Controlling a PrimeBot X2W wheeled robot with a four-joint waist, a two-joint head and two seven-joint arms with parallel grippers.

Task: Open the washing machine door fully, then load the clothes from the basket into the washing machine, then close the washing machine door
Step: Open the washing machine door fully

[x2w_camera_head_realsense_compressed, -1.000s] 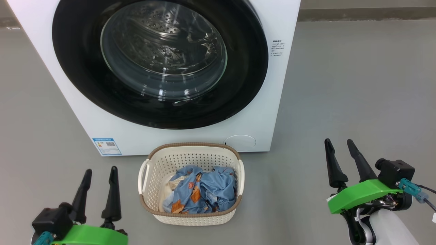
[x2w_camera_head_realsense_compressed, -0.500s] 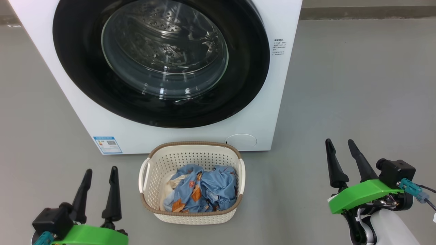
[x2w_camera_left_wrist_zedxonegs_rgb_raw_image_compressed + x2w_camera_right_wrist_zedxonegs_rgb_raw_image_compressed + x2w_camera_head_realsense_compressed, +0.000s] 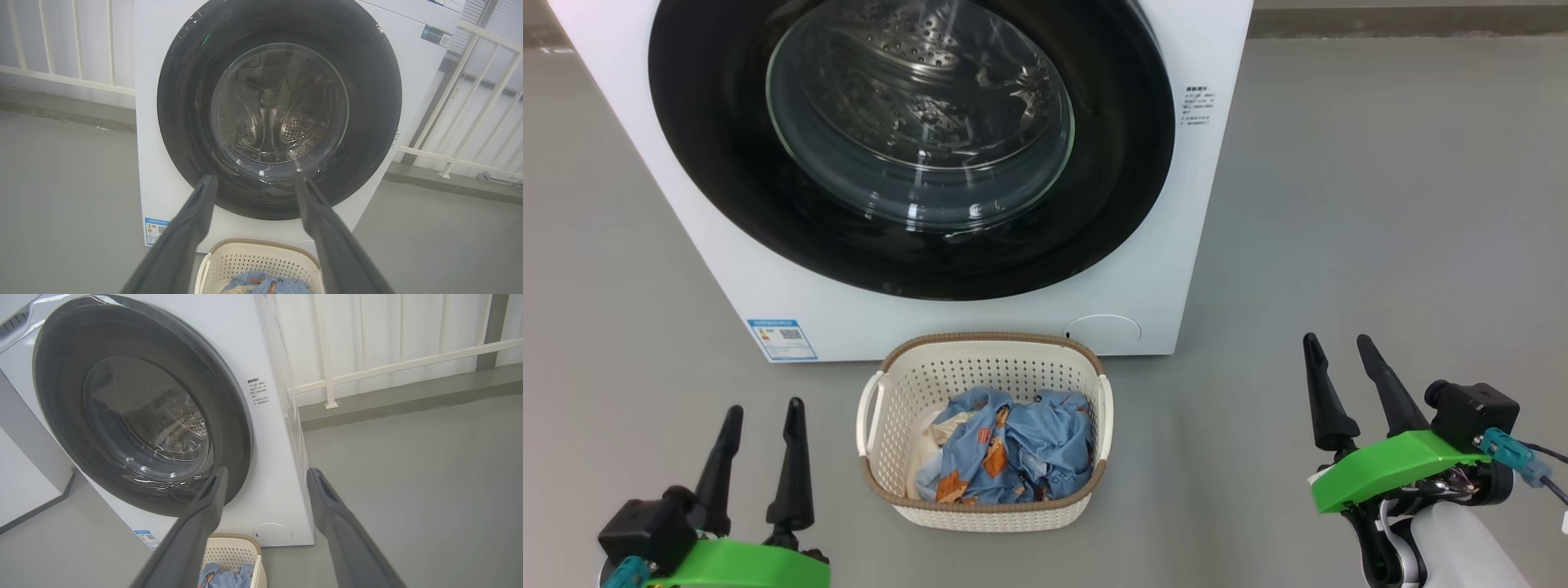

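The white washing machine stands ahead, its round black door shut flat against the front, steel drum visible through the glass window. On the floor just before it sits the cream basket holding the clothes, blue bear-print fabric with a cream piece. My left gripper hovers low to the basket's left, open and empty. My right gripper hangs well to the right of the basket, open and empty. The door and basket also show past my left gripper; the door past my right gripper.
Grey floor spreads wide to the machine's right. A white railing and low kerb run behind the machine. A blue label sticker sits at the machine's lower left, a round filter cap at its lower right.
The whole head view has shifted slightly, the machine and basket sitting a little higher in the picture: the camera moved. Both grippers hold the same pose, open.
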